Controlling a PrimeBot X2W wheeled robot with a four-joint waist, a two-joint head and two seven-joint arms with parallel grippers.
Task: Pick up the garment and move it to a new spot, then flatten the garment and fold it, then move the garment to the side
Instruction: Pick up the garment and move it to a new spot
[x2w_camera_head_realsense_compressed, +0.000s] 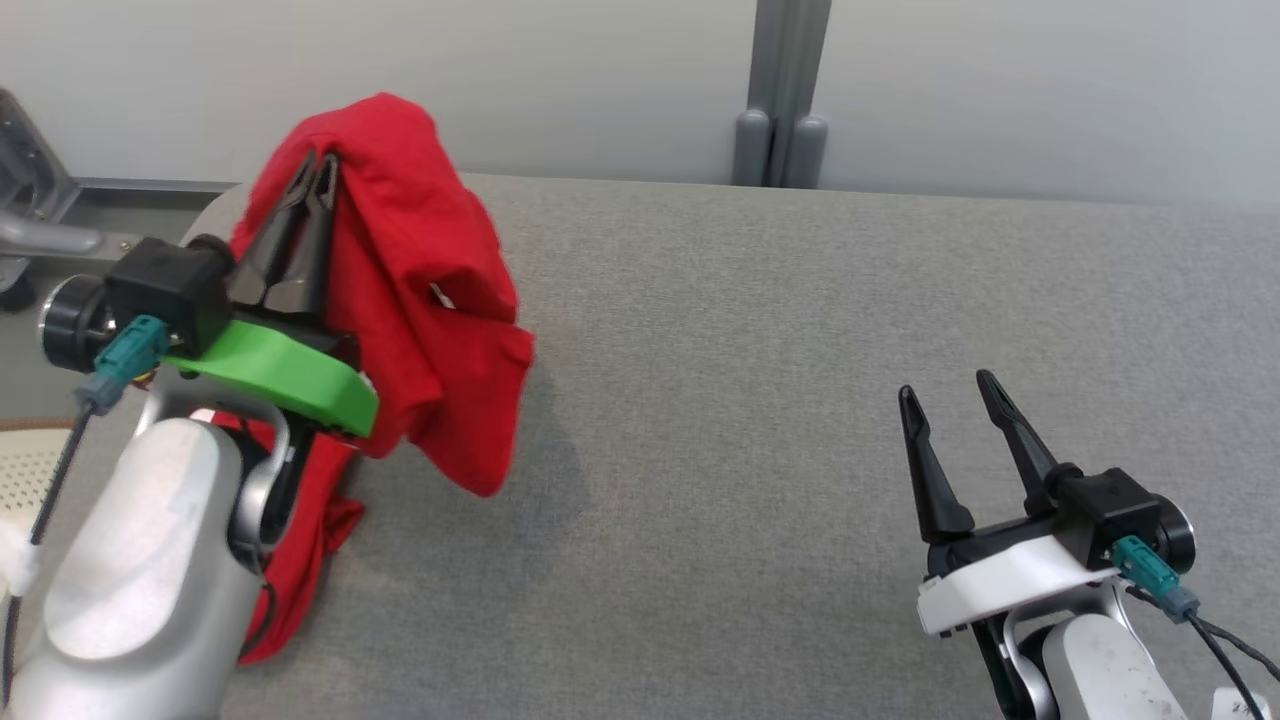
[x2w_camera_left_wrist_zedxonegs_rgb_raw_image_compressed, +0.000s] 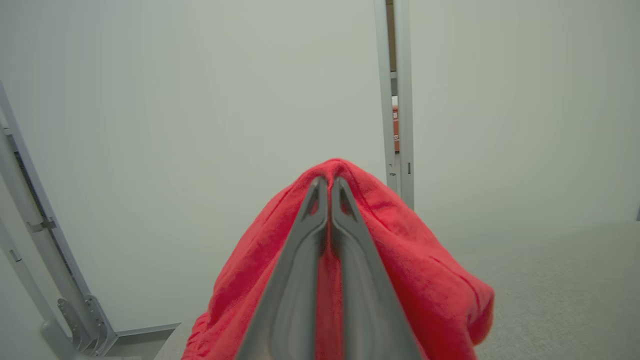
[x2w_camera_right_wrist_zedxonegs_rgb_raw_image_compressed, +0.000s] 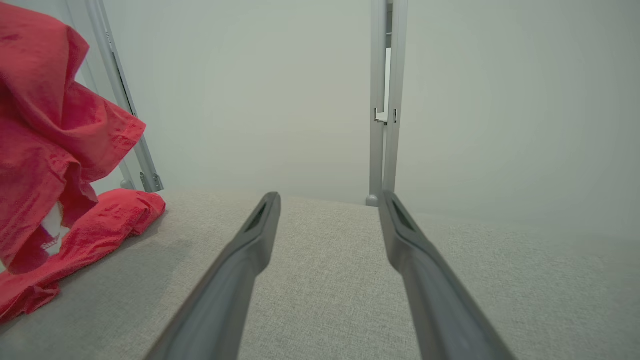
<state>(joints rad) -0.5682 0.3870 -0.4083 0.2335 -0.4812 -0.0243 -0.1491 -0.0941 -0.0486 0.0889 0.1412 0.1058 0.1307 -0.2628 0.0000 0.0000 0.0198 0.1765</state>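
Note:
A red garment (x2w_camera_head_realsense_compressed: 420, 290) hangs lifted at the left of the grey table, held by my left gripper (x2w_camera_head_realsense_compressed: 318, 165), which is shut on a fold of it. In the left wrist view the cloth (x2w_camera_left_wrist_zedxonegs_rgb_raw_image_compressed: 425, 280) hangs behind both closed fingers, pinched at my left gripper's tips (x2w_camera_left_wrist_zedxonegs_rgb_raw_image_compressed: 328, 181). The garment's lower part (x2w_camera_head_realsense_compressed: 300, 560) trails onto the table beside the left forearm. My right gripper (x2w_camera_head_realsense_compressed: 948, 388) stands open and holds nothing at the lower right, well away from the cloth. From the right wrist view, the garment (x2w_camera_right_wrist_zedxonegs_rgb_raw_image_compressed: 45, 150) hangs at the far left, its tail (x2w_camera_right_wrist_zedxonegs_rgb_raw_image_compressed: 100, 225) resting on the table; my right gripper (x2w_camera_right_wrist_zedxonegs_rgb_raw_image_compressed: 330, 200) is over bare tabletop.
The grey fabric-covered table (x2w_camera_head_realsense_compressed: 800, 400) stretches across the middle and right. A pale wall with a grey vertical post (x2w_camera_head_realsense_compressed: 785, 90) stands behind its far edge. A metal frame (x2w_camera_head_realsense_compressed: 40, 200) sits off the table's far left corner.

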